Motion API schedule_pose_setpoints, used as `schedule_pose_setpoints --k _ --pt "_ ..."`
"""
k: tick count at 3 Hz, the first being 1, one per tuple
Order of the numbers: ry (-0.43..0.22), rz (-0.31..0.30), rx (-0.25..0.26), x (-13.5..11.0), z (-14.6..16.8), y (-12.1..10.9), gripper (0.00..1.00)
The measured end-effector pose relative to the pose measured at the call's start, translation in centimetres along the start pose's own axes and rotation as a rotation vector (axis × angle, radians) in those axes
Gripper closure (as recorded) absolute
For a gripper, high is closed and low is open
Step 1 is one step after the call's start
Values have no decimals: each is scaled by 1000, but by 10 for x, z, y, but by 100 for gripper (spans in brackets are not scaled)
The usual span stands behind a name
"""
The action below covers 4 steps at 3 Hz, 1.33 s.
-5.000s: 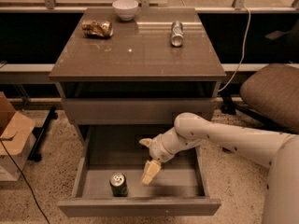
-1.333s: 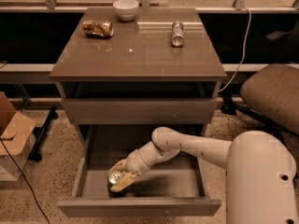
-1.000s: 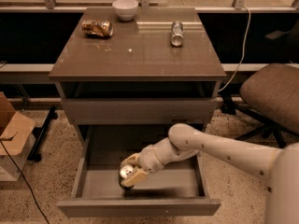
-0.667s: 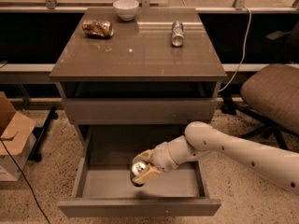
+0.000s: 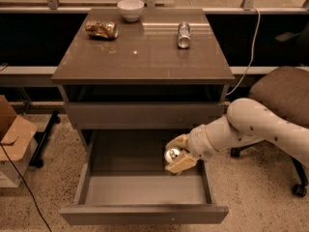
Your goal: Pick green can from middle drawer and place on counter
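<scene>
The middle drawer stands pulled open at the bottom of the cabinet, its grey inside bare. My gripper is shut on the green can, holding it above the drawer's right side, near the cabinet front. Only the can's silver top shows between the tan fingers; its body is hidden. The white arm reaches in from the right. The counter is the glossy grey-brown top above.
On the counter lie a crushed orange-gold can at back left, a white bowl at the back, and a silver can on its side at back right. An office chair stands right; a cardboard box left.
The gripper closed on the green can at the drawer's left floor, then lifted it and carried it right and up, out over the drawer's right side.
</scene>
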<state>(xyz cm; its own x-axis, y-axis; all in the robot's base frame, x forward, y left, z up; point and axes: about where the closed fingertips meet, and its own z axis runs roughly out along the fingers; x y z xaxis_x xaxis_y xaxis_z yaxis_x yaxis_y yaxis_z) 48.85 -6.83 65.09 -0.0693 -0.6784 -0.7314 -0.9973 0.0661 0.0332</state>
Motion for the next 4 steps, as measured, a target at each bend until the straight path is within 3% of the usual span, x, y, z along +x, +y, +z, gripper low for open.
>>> schedule_pose_setpoints --k 1,2,3,4 --pt "92 -24 71 -29 -70 -2 100" --pt "161 -83 154 -77 -139 0 100" --pt "190 -184 254 -141 -203 6 100" --pt "190 -184 254 -141 -203 6 100"
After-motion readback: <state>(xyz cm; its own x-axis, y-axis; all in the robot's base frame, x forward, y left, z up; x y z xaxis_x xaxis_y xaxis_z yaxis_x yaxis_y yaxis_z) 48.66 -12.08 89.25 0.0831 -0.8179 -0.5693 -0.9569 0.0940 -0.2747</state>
